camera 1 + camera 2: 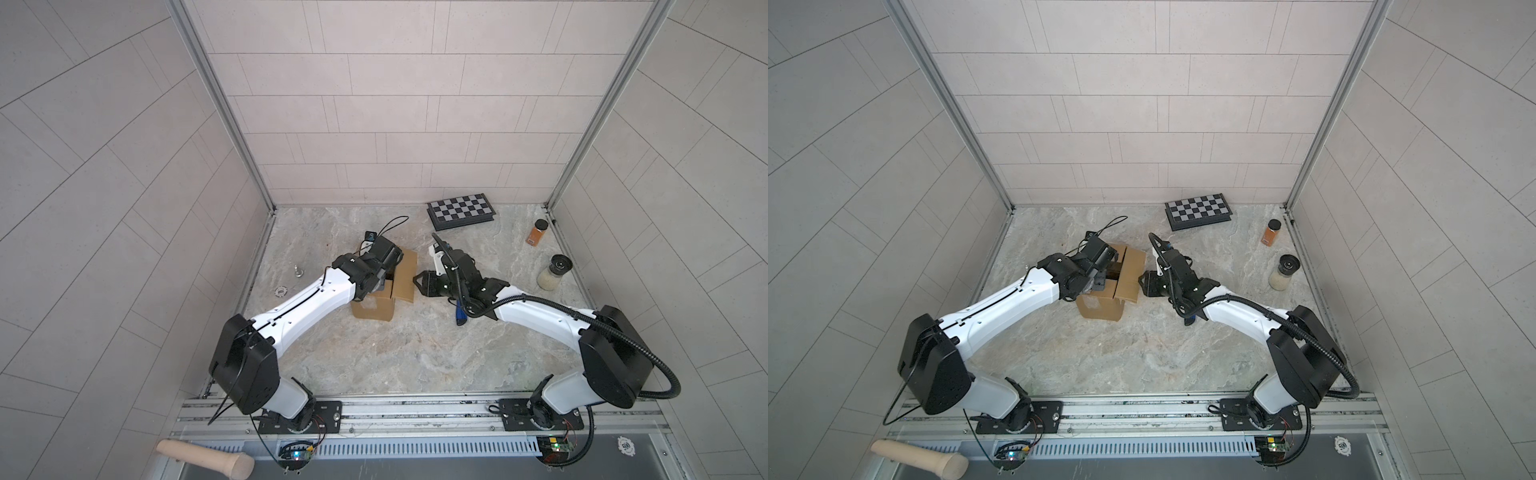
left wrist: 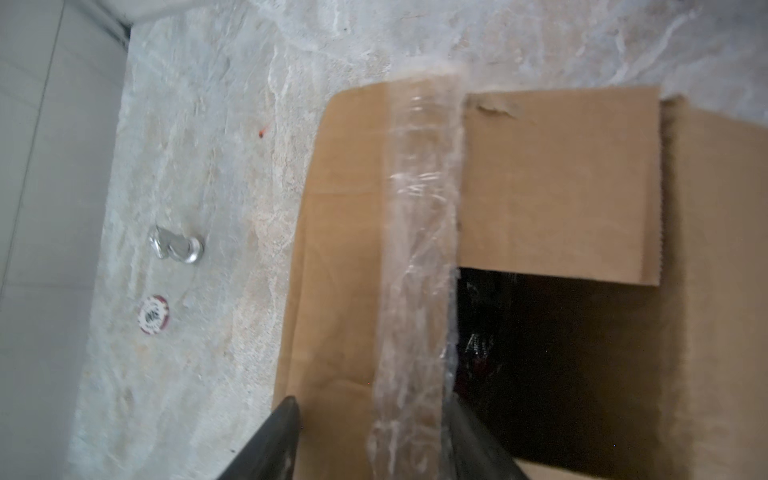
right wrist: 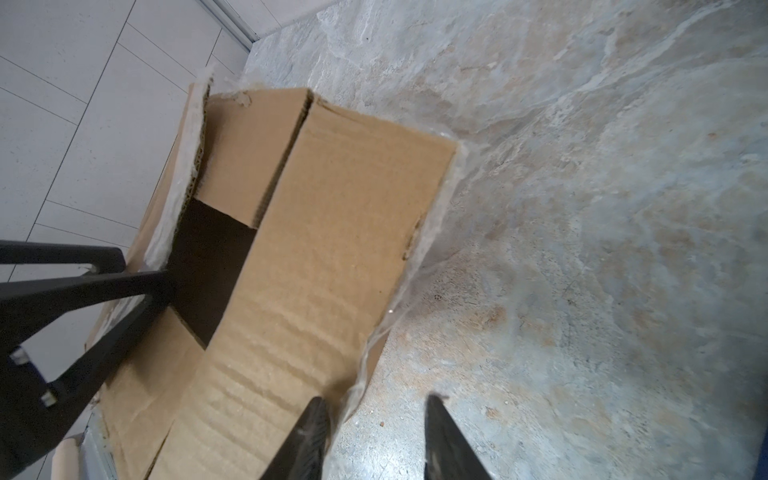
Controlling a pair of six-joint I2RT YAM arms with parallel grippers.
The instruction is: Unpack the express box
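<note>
Cardboard express box [image 1: 374, 309] standing open on marbled bench [image 1: 374, 357], left of middle, between two robot arms.
Left pincer [image 2: 372, 401] down at the box mouth, fingers either side of a taped flap [image 2: 415, 249]; pinching or merely straddling, impossible to tell. Right pincer [image 3: 374, 401] spread, just beside the outer corner of the opposite flap [image 3: 332, 249], folded outward. Dark, unclear contents inside. Checkered case [image 1: 461, 211], orange jar [image 1: 537, 233] and pale jar [image 1: 550, 274] well apart, toward the back right.

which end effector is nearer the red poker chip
Left: the left end effector is at the express box; right end effector is beyond that box from the poker chip.
</note>
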